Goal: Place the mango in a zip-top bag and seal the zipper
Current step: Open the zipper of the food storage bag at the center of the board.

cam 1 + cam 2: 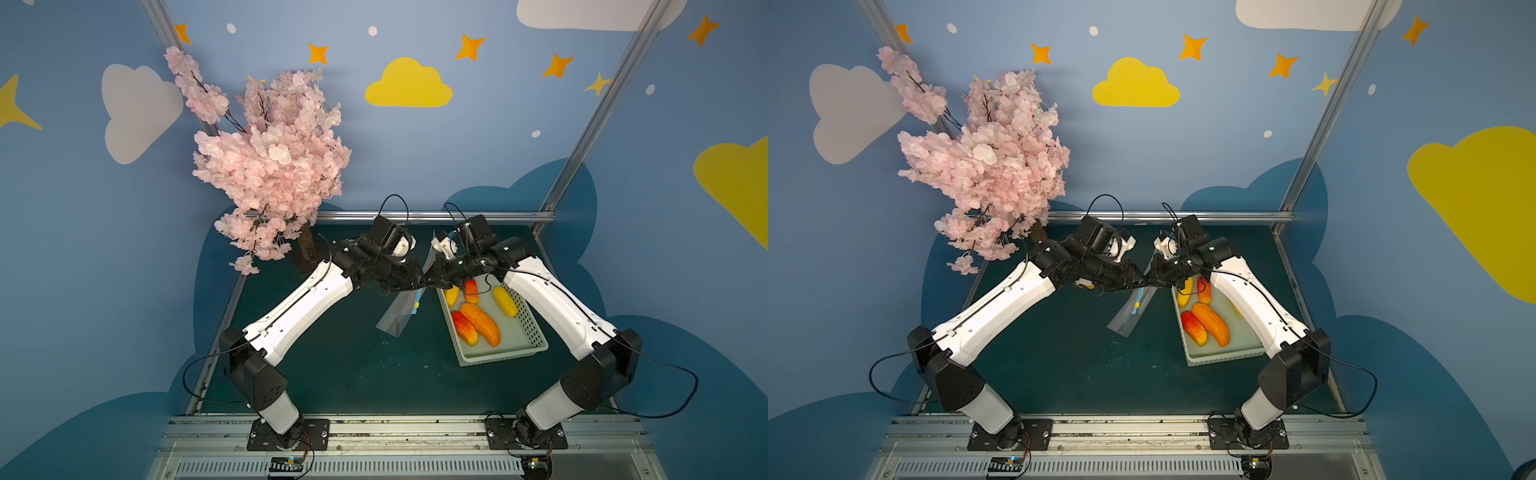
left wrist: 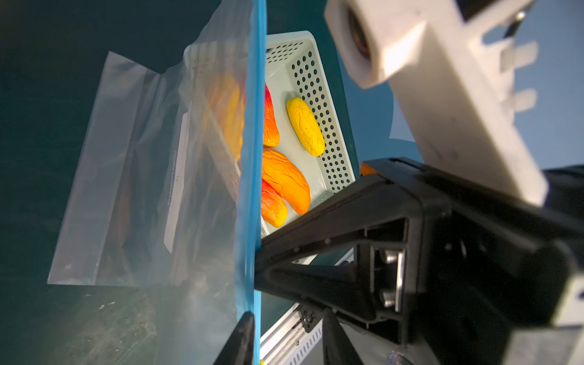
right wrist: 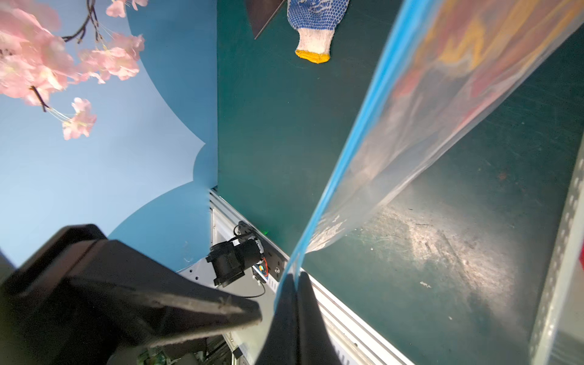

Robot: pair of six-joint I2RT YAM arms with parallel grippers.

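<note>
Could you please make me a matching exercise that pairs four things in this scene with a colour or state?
Things:
1 zipper
2 basket
3 glove
4 tree

Colour or state:
A pink
B holds mangoes
C blue-dotted
D pinched by the right gripper

Pairs: 1-D, 2-B, 3-C, 4-A

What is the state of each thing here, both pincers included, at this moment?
zip-top bag: held up by its mouth edge, hanging, empty
zipper: sealed or not, cannot tell
right pincer: shut on the zipper
left pincer: open around the zipper
mangoes: five, lying in the basket
basket: upright on the table
</note>
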